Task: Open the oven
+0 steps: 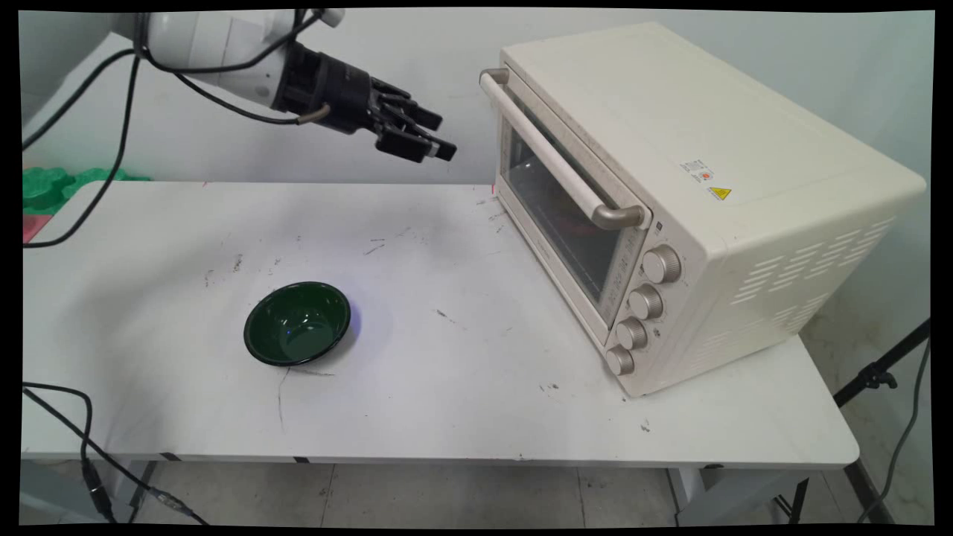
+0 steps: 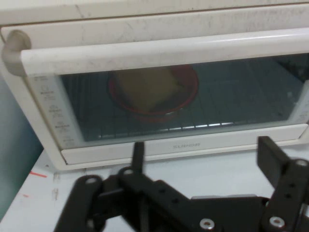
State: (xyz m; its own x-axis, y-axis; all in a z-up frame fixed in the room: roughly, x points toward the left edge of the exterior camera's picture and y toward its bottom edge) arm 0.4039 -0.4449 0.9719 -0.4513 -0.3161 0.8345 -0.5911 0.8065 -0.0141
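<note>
Before boxy cream oven [image 1: 670, 149], black fingers [image 1: 435, 152].

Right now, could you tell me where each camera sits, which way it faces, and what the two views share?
Main view: fixed above the table's near side, looking down across it at the wall; the arm enters upper left, its gripper raised before the toaster oven, a green bowl below.
Hand view: on the hand, facing the oven's glass door; fingers rise from the bottom, spread apart.
Shared: the oven, its door handle, the gripper.
</note>
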